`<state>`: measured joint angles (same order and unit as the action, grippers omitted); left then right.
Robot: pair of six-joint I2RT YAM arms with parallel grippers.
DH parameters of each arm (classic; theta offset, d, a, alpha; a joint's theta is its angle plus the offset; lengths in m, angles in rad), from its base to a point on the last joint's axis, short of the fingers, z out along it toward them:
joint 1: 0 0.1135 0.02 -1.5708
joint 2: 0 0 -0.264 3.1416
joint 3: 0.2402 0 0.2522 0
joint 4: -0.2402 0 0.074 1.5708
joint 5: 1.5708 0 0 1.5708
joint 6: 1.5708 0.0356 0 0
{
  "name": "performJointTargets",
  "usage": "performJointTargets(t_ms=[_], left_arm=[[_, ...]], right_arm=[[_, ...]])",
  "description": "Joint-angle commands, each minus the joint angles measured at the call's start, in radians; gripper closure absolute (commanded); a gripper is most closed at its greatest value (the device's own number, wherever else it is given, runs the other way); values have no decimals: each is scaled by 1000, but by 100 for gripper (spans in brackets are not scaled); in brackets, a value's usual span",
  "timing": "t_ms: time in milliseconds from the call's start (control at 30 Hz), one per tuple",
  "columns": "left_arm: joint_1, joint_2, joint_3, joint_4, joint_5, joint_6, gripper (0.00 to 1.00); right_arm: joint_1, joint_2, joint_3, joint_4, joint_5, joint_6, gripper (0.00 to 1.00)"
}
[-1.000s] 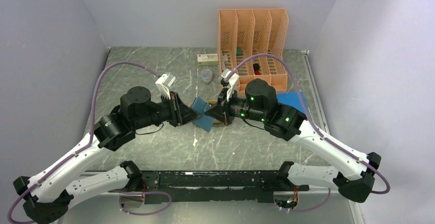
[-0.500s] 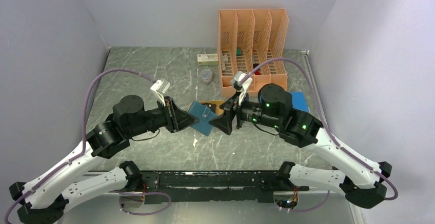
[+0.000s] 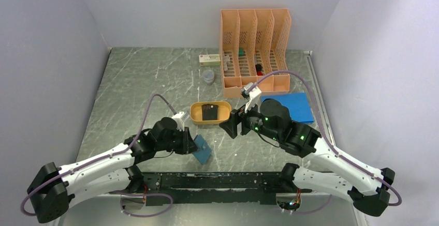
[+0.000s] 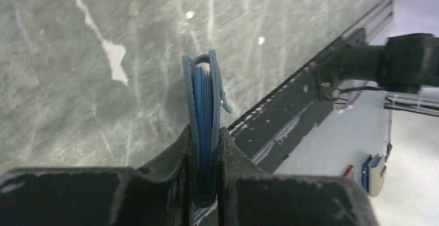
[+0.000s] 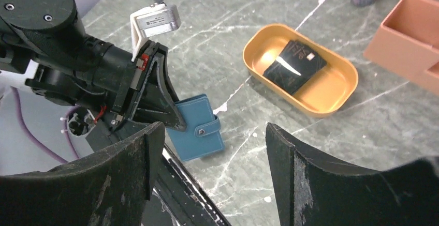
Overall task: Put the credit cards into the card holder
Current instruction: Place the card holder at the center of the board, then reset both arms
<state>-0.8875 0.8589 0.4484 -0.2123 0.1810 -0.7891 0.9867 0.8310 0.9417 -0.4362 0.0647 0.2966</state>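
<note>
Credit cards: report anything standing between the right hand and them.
Nothing visible does. The right hand is open beside the orange tray, and the credit cards lie uncovered inside it, so only the tray's low rim lies between. The card holder is held closed in the left hand.

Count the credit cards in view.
2 credit cards, as far as shows, overlapping in the orange tray. Others may hide beneath them or inside the closed card holder.

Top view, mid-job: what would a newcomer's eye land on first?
The teal card holder, closed, pinched in the left gripper near the front edge of the table. Next, the dark credit cards lying in the orange tray mid-table, with the right gripper open beside it, empty.
</note>
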Motion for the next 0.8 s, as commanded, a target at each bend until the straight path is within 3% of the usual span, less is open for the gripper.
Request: performJointTargets(t_ms=[0, 167, 300, 400, 467, 667, 767], left_arm=[[-4, 16, -65, 190, -71, -62, 95], [-5, 107, -74, 121, -177, -83, 95], [-5, 167, -47, 1, -263, -104, 49], [-5, 120, -29, -80, -320, -108, 30], [-5, 83, 1, -162, -358, -102, 11], [-7, -40, 105, -322, -453, -75, 7], [-7, -108, 154, -357, -497, -41, 7]], right_arm=[[1, -22, -42, 75, 36, 62, 26], [1, -24, -94, 99, 39, 97, 26], [1, -30, -128, 109, 68, 129, 24], [1, -37, -135, 105, 122, 160, 23], [1, -47, -139, 105, 196, 201, 22], [3, -47, -132, 59, 491, 362, 13], [1, -20, -98, -2, 562, 381, 12]])
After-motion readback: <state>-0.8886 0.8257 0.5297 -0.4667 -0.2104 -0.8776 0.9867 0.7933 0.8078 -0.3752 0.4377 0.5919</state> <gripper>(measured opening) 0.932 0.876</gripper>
